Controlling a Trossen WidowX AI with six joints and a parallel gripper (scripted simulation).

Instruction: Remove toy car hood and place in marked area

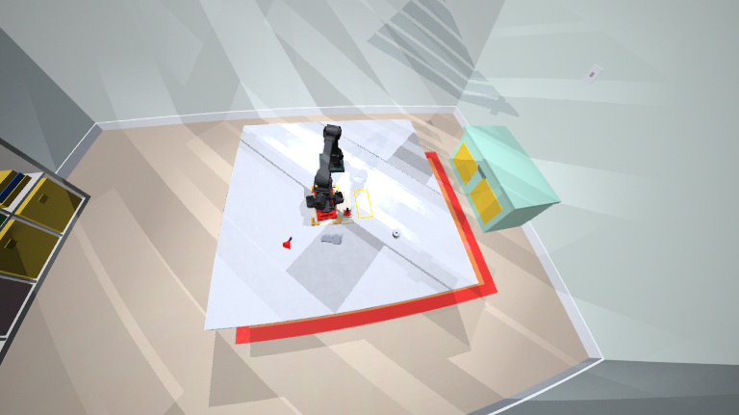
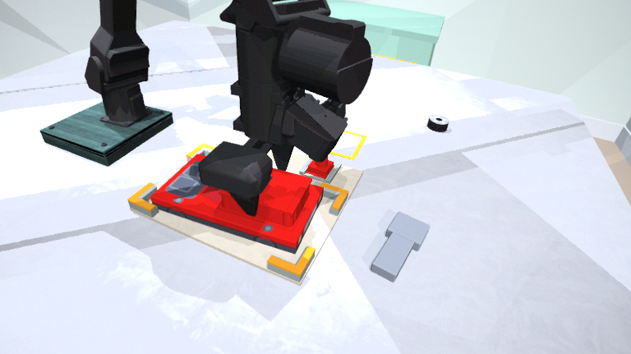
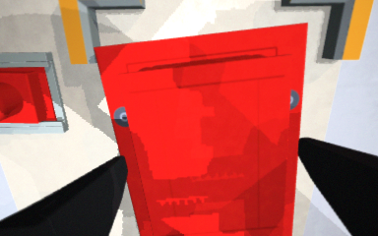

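While your gripper [image 2: 267, 178] hangs low over the toy car [image 2: 241, 201], its jaws stand wide apart and hold nothing; in the wrist view one dark finger [image 3: 74, 202] shows at each side of the red body, right at its long edges. The hood [image 3: 207, 133] sits in place on the car, which rests on a pale base plate [image 2: 241, 250] framed by orange corner brackets [image 2: 292, 259]. You have little room sideways here: the brackets stand close to the car's corners. Just beyond the plate, the yellow-outlined marked area [image 2: 359, 144] lies on the white table [image 2: 488, 238], partly hidden behind the wrist. A small grey tray [image 3: 54, 98] at the plate's edge holds a red piece [image 3: 22, 95], cut off by the frame. To the car's right a grey T-shaped block [image 2: 400, 244] lies flat, well apart, and a black ring [image 2: 437, 122] sits farther off. The arm's green base plate [image 2: 65, 138] stands to the left. Whether the fingertips touch the car, you cannot tell.
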